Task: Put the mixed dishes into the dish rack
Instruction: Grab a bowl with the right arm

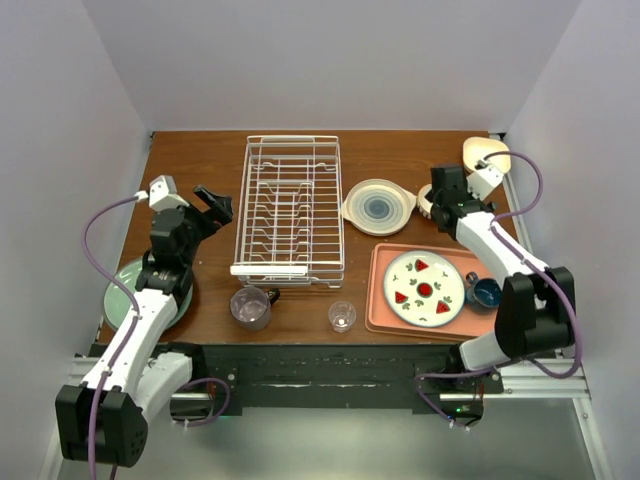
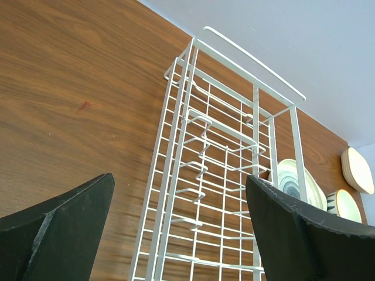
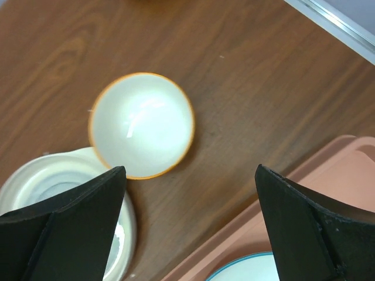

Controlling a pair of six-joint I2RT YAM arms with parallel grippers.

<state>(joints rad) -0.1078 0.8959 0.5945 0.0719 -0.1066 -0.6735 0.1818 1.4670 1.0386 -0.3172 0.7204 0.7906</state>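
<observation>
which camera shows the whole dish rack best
Top external: the dish rack is seen whole from above, all four edges in frame. Left wrist shows only part of it, close and slanted. Right wrist does not show it.

White wire dish rack (image 1: 290, 210), wood-grain table (image 1: 200, 165), glossy white bowl (image 3: 142, 124)

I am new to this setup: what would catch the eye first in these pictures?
The empty white dish rack stands mid-table. To its right, a patterned plate with red slices lies on a salmon tray. A pale green plate sits at the table's left edge.
</observation>
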